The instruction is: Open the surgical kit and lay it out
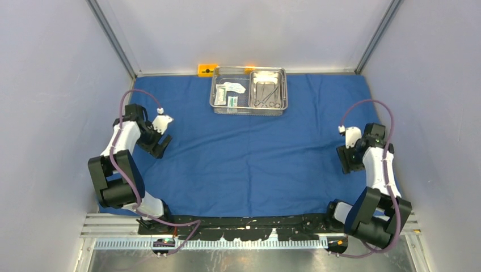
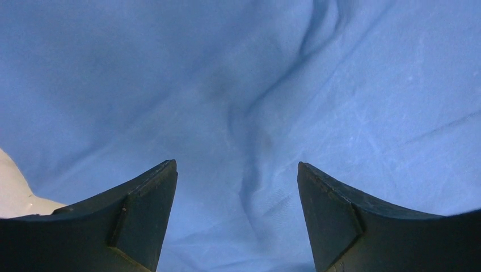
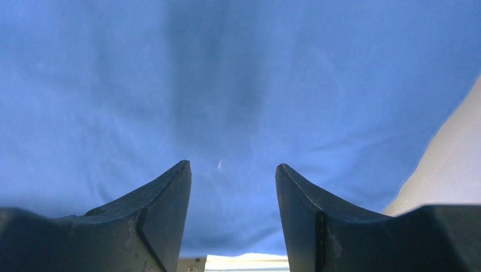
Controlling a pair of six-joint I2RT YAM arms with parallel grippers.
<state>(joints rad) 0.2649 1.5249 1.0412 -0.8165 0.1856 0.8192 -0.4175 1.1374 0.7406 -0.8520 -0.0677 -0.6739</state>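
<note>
Blue cloth: the large blue cloth wrap point(image 1: 244, 161) is lying spread open across the work area, from the arm bases to the back wall; it is looking soft, light and limp, rippling into shallow folds on its left side, so it is likely to bunch and slide if dragged, and a pinch at an edge or corner is suiting it best
Basket: the rectangular steel mesh basket point(image 1: 248, 111) is sitting on the cloth at the far middle, near the back edge; it is probably stiff and the heaviest piece, with its raised rim offering the surest hold
Tray: the smaller solid steel tray point(image 1: 264, 78) is resting inside the basket's right half; smooth and probably slippery, it is asking for a grip on its upturned lip
Instruments: the thin steel scissors and forceps point(image 1: 266, 100) are lying in the tray, too small to tell apart; hard and slick, they are calling for a careful pinch across the shanks
Packets: the small white-green packets point(image 1: 231, 89) are lying in the basket's left half, their number unclear; they are looking flat, light and easy to crumple
Left claw: the left claw point(image 2: 237, 167) is hovering low over the cloth's left side, jaws standing wide apart, gripping nothing
Right claw: the right claw point(image 3: 232, 167) is hovering over the cloth's right side, jaws parted and empty
Marker: a small orange block point(image 1: 207, 69) is sitting just behind the basket's far left corner
</note>
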